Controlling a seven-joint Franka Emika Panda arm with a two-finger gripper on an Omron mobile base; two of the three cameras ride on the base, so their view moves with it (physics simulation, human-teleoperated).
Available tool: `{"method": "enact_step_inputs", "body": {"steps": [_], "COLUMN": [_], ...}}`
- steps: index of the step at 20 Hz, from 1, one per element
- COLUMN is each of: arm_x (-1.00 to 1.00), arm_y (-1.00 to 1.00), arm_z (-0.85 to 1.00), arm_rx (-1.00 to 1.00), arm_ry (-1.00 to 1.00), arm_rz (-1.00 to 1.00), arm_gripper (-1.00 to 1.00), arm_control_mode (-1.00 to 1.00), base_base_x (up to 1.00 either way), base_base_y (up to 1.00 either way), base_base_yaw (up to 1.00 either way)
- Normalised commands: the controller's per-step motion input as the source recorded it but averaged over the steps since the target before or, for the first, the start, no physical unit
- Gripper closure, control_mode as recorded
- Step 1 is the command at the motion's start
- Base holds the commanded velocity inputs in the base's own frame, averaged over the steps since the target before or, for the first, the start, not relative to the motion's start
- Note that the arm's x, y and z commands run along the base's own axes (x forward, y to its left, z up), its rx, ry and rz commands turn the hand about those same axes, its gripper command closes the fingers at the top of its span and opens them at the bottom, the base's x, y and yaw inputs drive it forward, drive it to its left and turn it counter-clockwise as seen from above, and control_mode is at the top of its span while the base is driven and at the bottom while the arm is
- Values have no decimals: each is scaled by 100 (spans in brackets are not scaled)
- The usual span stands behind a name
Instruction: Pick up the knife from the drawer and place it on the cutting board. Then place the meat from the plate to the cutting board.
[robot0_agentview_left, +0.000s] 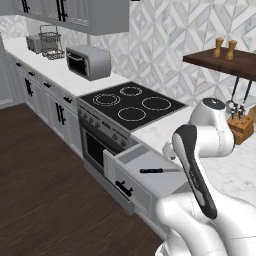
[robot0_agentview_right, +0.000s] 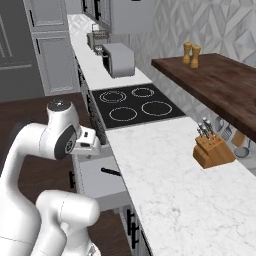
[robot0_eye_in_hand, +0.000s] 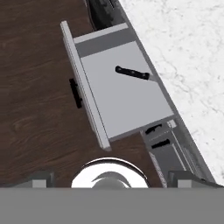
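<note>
drawer: pulled open over dark wood floor | knife: lying inside, near marble counter

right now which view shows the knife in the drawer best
The hand view: it looks straight down into the open drawer, with the knife partly hidden under the counter edge. The left base view shows it at a slant; the right base view shows just its handle.

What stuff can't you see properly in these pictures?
- The knife: its blade tip slips under the counter edge in the hand view; in the right base view the blade is hidden the same way.
- The drawer: its right end is covered by the robot's arm in the left base view.
- The knife block: partly covered by the robot's arm in the left base view.
- The shakers on the wooden shelf: too small to tell what they hold.
</note>
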Motion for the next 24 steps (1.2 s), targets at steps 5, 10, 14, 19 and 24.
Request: {"method": "enact_step_inputs", "body": {"steps": [5,10,14,19,24], "arm_x": [68,76,58,41,42], "arm_y": [58,52,40,13,7], "arm_z": [-54,-37,-53,-49,-45], "arm_rx": [0,0,0,-1,-1], "arm_ry": [2,7,9,8,8], "arm_rz": [0,4,7,11,9], "arm_gripper": [-100,-100,-100,-100,-100], "arm_control_mode": [-100,-100,-100,-100,-100], "base_base_x": [0,0,0,0,0], "base_base_y": [0,0,0,0,0], "base_base_yaw": [0,0,0,0,0]}}
